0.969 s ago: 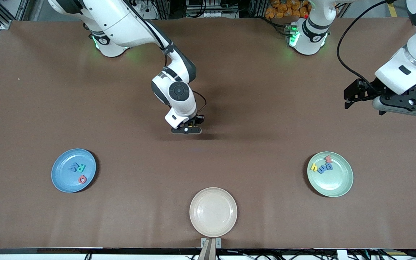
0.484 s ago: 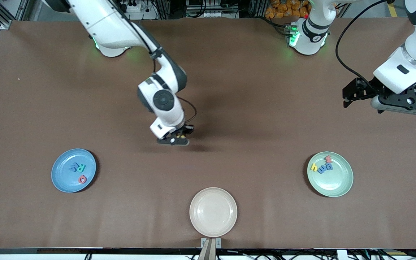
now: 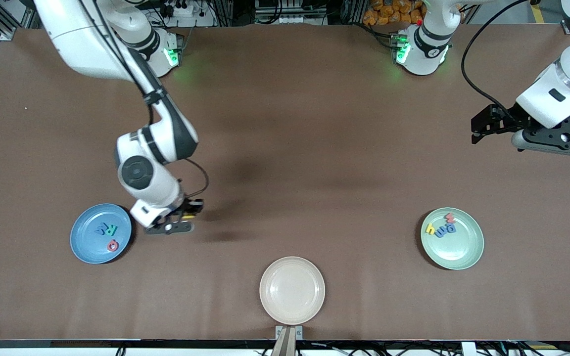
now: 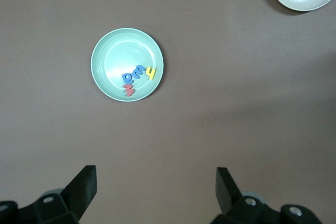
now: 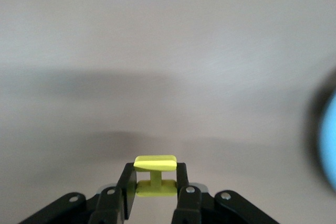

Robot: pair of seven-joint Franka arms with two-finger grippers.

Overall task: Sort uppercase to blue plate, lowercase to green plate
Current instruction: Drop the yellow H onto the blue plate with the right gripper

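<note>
We see the right gripper (image 3: 182,221) in the air with its fingers pinched on a yellow foam H (image 5: 155,176), over bare brown table (image 3: 285,123) just beside the blue plate (image 3: 81,247), at the plate's edge toward the middle of the table. In the right wrist view the letter lies face-on between the two black fingers, and a sliver of blue shows at the picture's margin.

The blue plate holds a teal R (image 3: 111,229), a blue M (image 3: 100,230) and a red ring-shaped letter (image 3: 113,245). At the left arm's end of the table, the green plate (image 3: 465,252) carries a yellow h (image 3: 430,228), a red m (image 3: 450,217) and two blue lowercase letters (image 3: 446,230) bunched along its rim. A cream plate (image 3: 292,290), nearest the front camera, holds nothing.

The left gripper (image 4: 155,192) waits high above the table, fingers spread wide, with the green plate in its wrist camera's sight.

We judge this the closing step of the sort: the H appears to be the last capital outstanding. The next move calls for carrying it over the blue plate's rim, lowering it onto a bare patch clear of the three letters there, and parting the fingers only once it is low enough not to bounce out.
</note>
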